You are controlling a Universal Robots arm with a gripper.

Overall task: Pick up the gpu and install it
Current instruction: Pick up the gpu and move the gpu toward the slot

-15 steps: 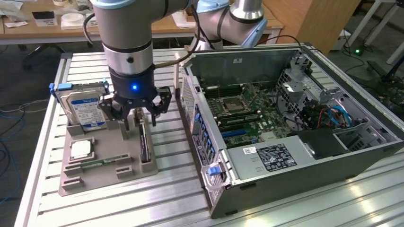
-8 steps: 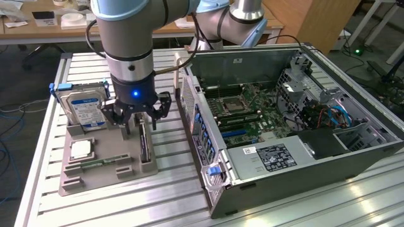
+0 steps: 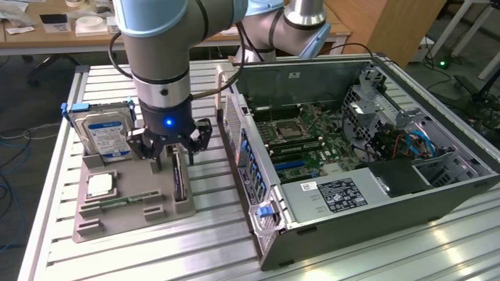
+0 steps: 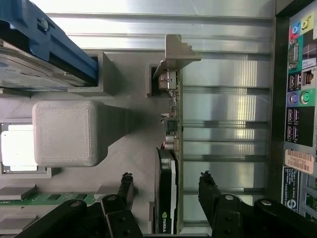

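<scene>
The gpu [image 3: 178, 177] stands on edge in a slot of the grey holder tray [image 3: 125, 216], a thin dark card with a metal bracket at its far end. In the wrist view the gpu [image 4: 168, 148] runs between my two black fingers [image 4: 126, 191], one on each side with gaps to the card. My gripper [image 3: 173, 153] hangs just above the card's far half, open, touching nothing that I can see. The open computer case [image 3: 359, 158] lies on its side at the exterior view's right, motherboard [image 3: 301, 143] exposed.
On the holder also sit a silver hard drive with a blue label [image 3: 105, 134], a square chip [image 3: 100, 186] and a green memory stick [image 3: 117, 203]. The case's rear panel with ports [image 4: 297, 94] stands close beside the tray. All rests on a ribbed aluminium table [image 3: 195, 252].
</scene>
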